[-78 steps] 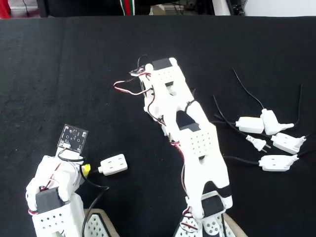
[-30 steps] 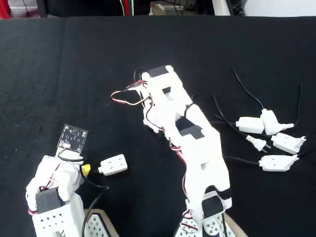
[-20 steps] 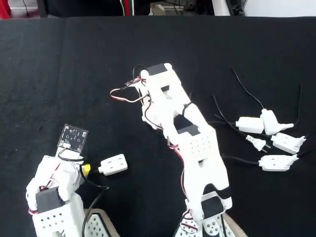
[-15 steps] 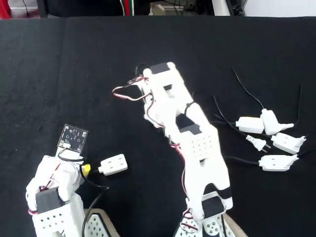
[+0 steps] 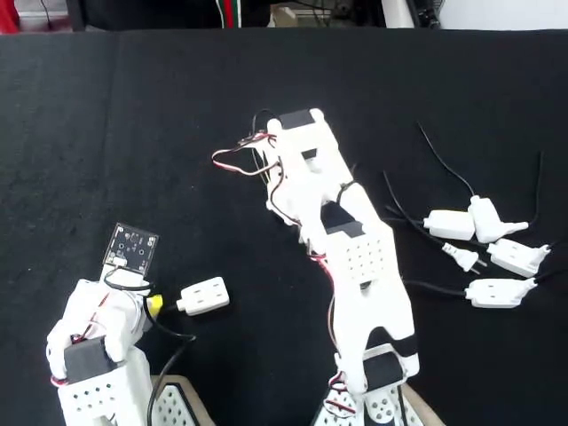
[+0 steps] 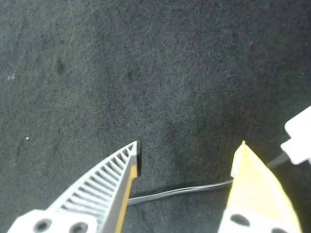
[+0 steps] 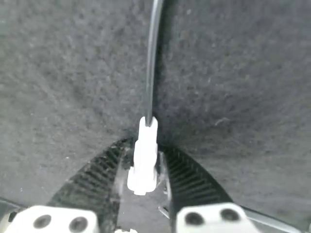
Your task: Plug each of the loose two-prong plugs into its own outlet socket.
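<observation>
While the left arm [image 5: 98, 342] sits folded at the near-left corner just as it did 2.6 s ago, the white outlet socket [image 5: 204, 295] beside its yellow finger has not shifted either. Cluster of white plugs and sockets [image 5: 484, 240] at the right of the tabletop [image 5: 115, 133]: same layout as before, with one loose two-prong plug [image 5: 461, 256] lying among them and black leads trailing toward the far side. Right arm [image 5: 359, 266]: stretched from the near edge toward mid-table. Over the interval its wrist end swung a little left, then back. It now sits roughly where it began, a touch right of the frame 0.5 s ago.

Fingers, left gripper [image 6: 189, 144]: spread wide, nothing between them, tips over bare tabletop. A thin black cord [image 6: 180, 191] lies on the tabletop across the gap. A white corner of the socket shows near the yellow finger [image 6: 252, 179], not touching it.

Fingers, right gripper [image 7: 144, 145]: closed tight on a slim white plug [image 7: 145, 160], pinched from both sides. Its black cable [image 7: 152, 63] leaves the plug's far end and runs straight away over the tabletop. Prongs not discernible
</observation>
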Motion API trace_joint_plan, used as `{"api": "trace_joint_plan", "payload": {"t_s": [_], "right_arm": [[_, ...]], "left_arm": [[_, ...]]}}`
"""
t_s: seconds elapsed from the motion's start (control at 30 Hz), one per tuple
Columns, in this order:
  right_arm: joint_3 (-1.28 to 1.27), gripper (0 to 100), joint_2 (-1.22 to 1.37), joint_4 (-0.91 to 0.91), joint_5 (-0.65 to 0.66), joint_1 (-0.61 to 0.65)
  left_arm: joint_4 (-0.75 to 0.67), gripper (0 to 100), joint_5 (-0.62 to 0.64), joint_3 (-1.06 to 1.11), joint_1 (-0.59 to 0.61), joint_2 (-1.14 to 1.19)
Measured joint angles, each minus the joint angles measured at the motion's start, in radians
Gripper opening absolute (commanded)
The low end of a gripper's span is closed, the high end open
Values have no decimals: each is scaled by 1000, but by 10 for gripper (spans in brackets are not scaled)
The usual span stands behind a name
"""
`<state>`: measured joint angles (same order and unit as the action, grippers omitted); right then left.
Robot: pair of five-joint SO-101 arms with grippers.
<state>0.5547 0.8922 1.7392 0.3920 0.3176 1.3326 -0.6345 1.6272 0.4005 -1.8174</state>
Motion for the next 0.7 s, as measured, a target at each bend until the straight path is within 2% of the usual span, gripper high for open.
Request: {"api": "trace_joint_plan", "payload": {"t_s": [0.07,0.27,0.43,0.7], "right_arm": [[2,167,0,0,0,2],[2,155,0,0,0,12],[2,44,0,0,0,6],[12,47,0,0,0,-2]], "left_arm": [[0,303,0,0,0,0],[0,303,0,0,0,0],[0,303,0,0,0,0],[0,303,0,0,0,0]]}}
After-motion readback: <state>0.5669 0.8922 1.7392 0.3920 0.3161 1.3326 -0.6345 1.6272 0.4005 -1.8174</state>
